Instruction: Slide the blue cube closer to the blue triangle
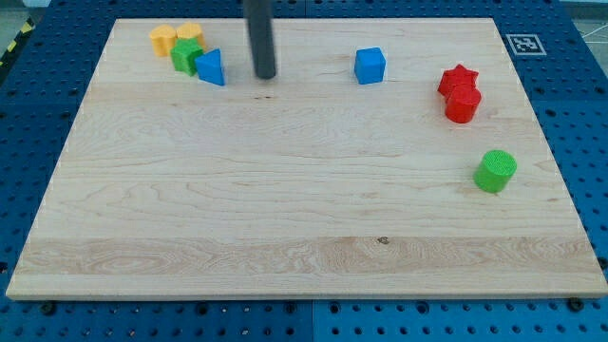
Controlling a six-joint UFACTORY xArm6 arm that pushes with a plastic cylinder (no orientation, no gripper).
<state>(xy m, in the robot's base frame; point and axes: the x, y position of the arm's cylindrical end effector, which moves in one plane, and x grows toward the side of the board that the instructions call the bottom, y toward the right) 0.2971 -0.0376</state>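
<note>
Near the view's top, between the two blue pieces, your rod comes down with my tip [265, 76] resting on the wooden surface [285, 218]. No claw exists on this rig, so nothing can be said of one being apart or together; you only have the tip to push with.

You find the blue cube [370, 66] to the view's right of the tip, well apart from it, and the blue triangle [211, 67] just beside the tip on the view's left. That puts the tip on the wrong side of the cube for this job, as I judge it. You want to push the cube toward the view's left, so you first need the tip on the cube's right face.

Go around, not through: swing the tip past the cube on its lower side, keeping clear so you do not nudge it away. Then settle at the middle of the right face and push straight left in a slow, even line; an off-centre contact would likely spin the cube.

Stop short of the triangle. The green block [186, 55] and two yellow blocks [163, 39] [190, 33] huddle against it, and a hard push could scatter them.
</note>
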